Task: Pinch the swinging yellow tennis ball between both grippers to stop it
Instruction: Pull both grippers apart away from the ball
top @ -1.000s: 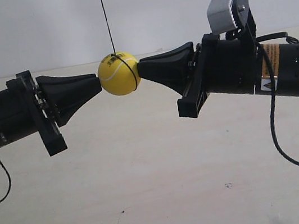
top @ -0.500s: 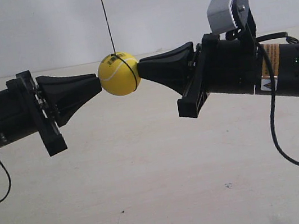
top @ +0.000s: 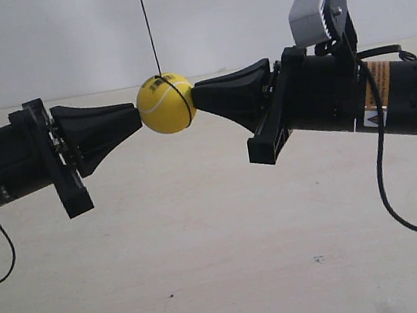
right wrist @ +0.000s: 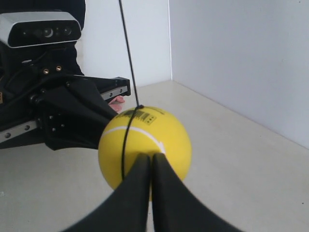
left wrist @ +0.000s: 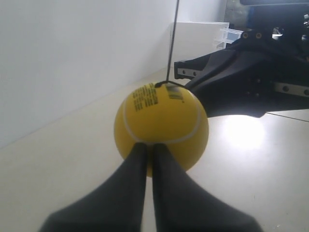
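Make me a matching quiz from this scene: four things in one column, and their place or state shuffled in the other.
Things:
1. tennis ball
2. string
3. left gripper
4. table

Place or state:
A. black, running straight up out of view
B. pale, lying below everything else
C. jaws together, tips against the ball
D. yellow, pinched from two sides above the table

Pairs: 1-D, 2-A, 3-C, 4-B

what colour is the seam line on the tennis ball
White, curving across the yellow tennis ball; clearest in the left wrist view.
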Tool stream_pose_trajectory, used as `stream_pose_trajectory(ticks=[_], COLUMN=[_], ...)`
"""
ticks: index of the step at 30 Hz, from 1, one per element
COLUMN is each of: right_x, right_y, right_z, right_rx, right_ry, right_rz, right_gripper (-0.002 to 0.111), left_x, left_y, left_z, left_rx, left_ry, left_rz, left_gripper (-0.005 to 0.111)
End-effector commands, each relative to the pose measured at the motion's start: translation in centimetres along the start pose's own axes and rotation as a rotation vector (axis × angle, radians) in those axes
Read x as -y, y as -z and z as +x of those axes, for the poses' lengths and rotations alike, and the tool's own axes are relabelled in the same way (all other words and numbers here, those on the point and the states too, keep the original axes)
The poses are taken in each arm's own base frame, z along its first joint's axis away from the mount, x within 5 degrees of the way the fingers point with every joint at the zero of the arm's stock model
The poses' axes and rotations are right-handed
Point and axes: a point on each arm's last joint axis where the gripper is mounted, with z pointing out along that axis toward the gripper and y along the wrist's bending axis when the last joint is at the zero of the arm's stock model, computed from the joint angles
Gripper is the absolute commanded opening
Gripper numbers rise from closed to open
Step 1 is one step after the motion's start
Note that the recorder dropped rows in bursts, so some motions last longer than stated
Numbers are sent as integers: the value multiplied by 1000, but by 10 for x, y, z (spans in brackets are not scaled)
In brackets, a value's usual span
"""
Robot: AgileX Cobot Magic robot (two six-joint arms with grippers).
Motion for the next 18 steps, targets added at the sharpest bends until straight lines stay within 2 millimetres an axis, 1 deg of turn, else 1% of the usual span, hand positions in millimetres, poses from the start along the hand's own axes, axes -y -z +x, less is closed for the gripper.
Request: stream_pose_trajectory(ticks=[1, 4, 7, 12, 15, 18], right_x=[-1, 1, 9, 30, 39, 43], right_y=[-1, -1, 0, 6, 10, 12], right_z=[-1, 0, 3, 14, 18, 20], right_rx=[4, -4, -41, -157, -185, -218], right_ry=[5, 2, -22, -39, -89, -75], right_rz=[-9, 6, 95, 336, 443, 494], right_gripper=[0, 0, 0, 0, 0, 0], left_x=[2, 1, -2, -23, -36, -45], left_y=[-1, -1, 0, 4, 10, 17], left_z=[-3, -3, -5, 9, 18, 25], left_rx=[10, 13, 32, -108, -185, -239], left_ry=[-8, -6, 8, 87, 171, 243], left_rz=[13, 9, -25, -270, -440, -575], left_gripper=[5, 5, 5, 5, 5, 5])
